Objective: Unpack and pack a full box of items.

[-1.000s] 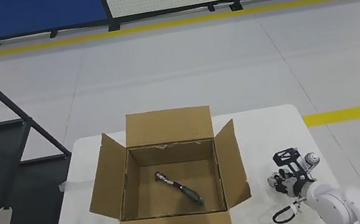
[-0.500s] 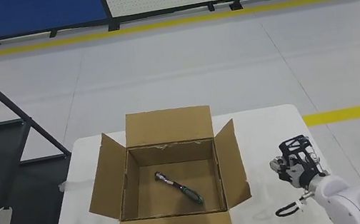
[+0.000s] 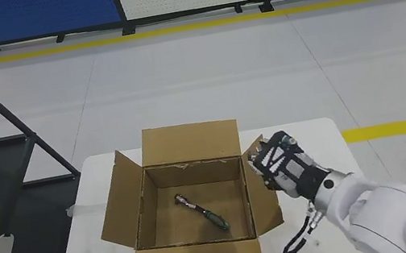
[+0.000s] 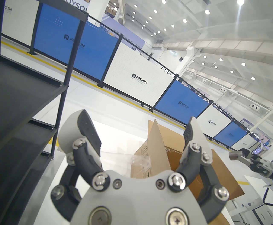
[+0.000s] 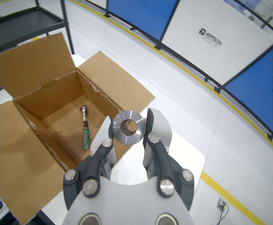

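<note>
1. Top view: the right arm has swung in from the right edge of the worktop (image 3: pixel 316 139) to the right flap of the open box (image 3: pixel 189 141), which stands mid-worktop. A ratchet (image 3: pixel 201 212) lies on the box floor.
2. Left wrist view: the left jaws are spread and empty, off the box's left side, beside a black shelf (image 4: pixel 25 89).
3. Right wrist view: the right jaws pinch a steel ring (image 5: pixel 129 127) near that flap's edge. Judgement: packing is under way, and the ring must still clear the flap before release.

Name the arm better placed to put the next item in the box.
Right. The right gripper is shut on a metal ring by the open box holding a ratchet; the left gripper is open and empty.
</note>
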Controlling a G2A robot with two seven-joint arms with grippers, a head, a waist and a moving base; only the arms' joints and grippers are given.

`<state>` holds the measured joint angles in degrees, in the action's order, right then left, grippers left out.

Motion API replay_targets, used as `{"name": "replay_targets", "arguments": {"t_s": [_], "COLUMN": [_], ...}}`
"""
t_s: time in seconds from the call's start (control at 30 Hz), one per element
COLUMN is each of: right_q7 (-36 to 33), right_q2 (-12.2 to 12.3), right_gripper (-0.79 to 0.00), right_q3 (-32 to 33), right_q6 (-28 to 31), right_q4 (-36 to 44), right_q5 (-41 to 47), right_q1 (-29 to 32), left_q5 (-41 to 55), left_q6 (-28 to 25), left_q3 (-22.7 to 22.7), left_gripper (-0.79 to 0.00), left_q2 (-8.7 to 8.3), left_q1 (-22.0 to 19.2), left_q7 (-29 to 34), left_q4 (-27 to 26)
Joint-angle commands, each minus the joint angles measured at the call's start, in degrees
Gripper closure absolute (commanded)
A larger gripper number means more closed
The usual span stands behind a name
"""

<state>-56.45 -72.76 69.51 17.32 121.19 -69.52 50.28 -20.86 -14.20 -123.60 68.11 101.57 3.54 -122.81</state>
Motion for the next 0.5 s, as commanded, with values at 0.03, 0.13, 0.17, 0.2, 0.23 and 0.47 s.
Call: {"name": "replay_targets", "arguments": {"t_s": [0.03,0.13,0.17,0.2,0.23,0.47], "right_q7": [-2.56,-3.59,-3.41,-3.25,-2.81,-0.30], "right_q2": [-1.05,-2.73,-3.35,-3.94,-4.54,-8.71], "right_gripper": [0.000,0.000,0.000,0.000,0.000,0.000], "right_q3": [-7.38,-14.47,-16.68,-18.45,-20.13,-29.71], "right_q6": [2.02,1.86,2.03,1.93,1.87,1.01], "right_q4": [-8.15,-17.46,-20.69,-23.60,-26.30,-44.46], "right_q5": [2.86,5.66,7.00,7.81,8.97,14.26], "right_q1": [-8.32,-15.89,-17.88,-19.90,-21.59,-29.13], "left_q5": [0.00,0.00,0.00,0.00,0.00,0.00], "left_q6": [0.00,0.00,0.00,0.00,0.00,0.00], "left_q3": [0.00,0.00,0.00,0.00,0.00,0.00], "left_gripper": [-0.785,-0.785,-0.785,-0.785,-0.785,-0.785], "left_q2": [0.00,0.00,0.00,0.00,0.00,0.00], "left_q1": [0.00,0.00,0.00,0.00,0.00,0.00], "left_q7": [0.00,0.00,0.00,0.00,0.00,0.00], "left_q4": [0.00,0.00,0.00,0.00,0.00,0.00]}}
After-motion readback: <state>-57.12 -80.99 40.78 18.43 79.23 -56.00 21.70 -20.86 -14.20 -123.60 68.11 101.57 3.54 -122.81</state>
